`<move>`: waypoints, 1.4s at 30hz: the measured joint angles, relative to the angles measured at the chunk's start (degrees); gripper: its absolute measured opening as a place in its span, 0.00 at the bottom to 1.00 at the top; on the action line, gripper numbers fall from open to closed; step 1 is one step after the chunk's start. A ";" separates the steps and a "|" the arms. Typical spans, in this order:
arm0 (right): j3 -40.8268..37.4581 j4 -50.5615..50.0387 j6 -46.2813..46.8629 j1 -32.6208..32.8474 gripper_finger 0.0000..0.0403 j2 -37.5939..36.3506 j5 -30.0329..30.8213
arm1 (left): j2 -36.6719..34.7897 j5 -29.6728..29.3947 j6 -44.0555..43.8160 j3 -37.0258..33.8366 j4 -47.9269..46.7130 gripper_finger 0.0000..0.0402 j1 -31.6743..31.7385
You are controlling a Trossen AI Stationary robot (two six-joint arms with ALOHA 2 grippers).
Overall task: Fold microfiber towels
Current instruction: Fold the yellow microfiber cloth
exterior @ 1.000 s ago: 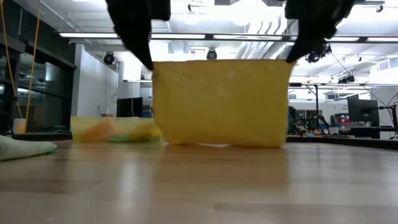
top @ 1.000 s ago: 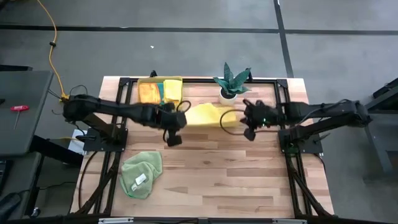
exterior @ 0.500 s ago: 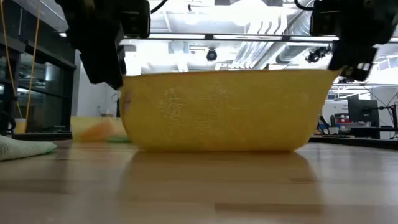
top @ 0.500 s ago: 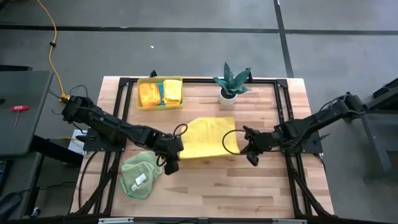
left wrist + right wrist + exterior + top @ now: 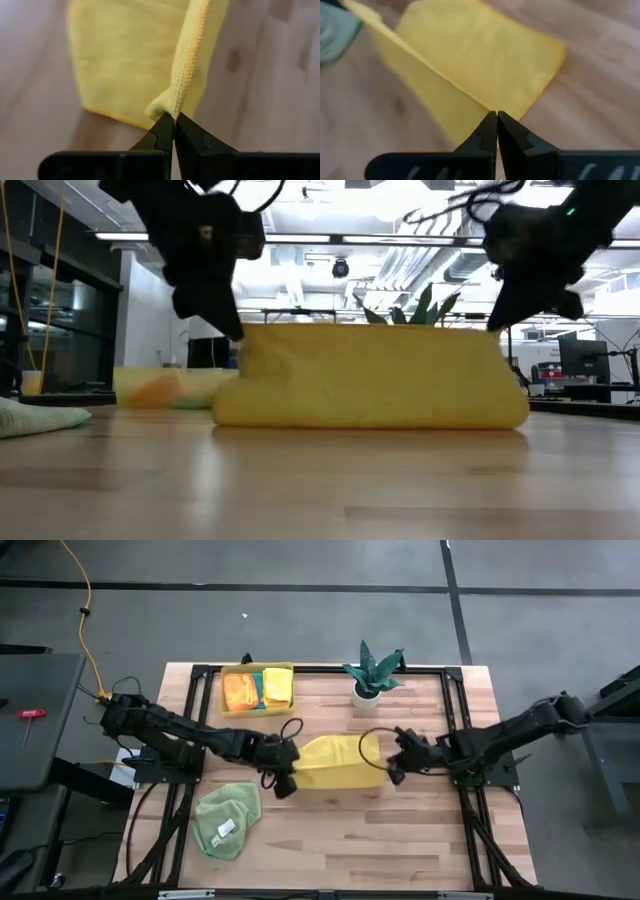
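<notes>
- A yellow microfiber towel is seen near the middle of the tabletop, one half lying on the wood while the other is still held up off it.
- The left gripper is clenched on one corner of the towel's lifted hem; in the left wrist view the pinched edge is caught between the closed fingertips.
- The right gripper is clenched on the opposite corner of the same hem, with the cloth stretched between the two arms.
- In the low view the towel forms a low, long band on the wood, both grippers just above its upper edge.
- The step in hand is judged to be the first fold: the held edge is being carried over the resting half.
- The next move would call for the held edge to be laid down in line with the edge beneath, then let go by both grippers together.
- A green towel lies crumpled toward the near left corner, judged still to be folded.
- Orange, teal and yellow cloths sit in a yellow bin by the far edge, beside a potted plant.
</notes>
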 joint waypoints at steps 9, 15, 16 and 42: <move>-1.19 4.50 -7.83 -9.71 0.00 7.73 2.12 | 1.22 -1.60 -1.60 0.08 0.52 0.00 4.18; -1.19 8.97 -11.85 -13.55 0.00 12.30 -1.14 | 4.56 -3.34 -7.15 0.04 0.26 0.00 3.86; -1.19 9.31 -11.85 -13.93 0.00 13.02 -1.16 | 4.65 -4.54 -8.24 0.04 0.23 0.00 3.86; -1.12 14.72 -12.92 -18.28 0.00 17.48 -0.45 | 4.96 -16.07 -8.60 0.09 -4.30 0.02 4.14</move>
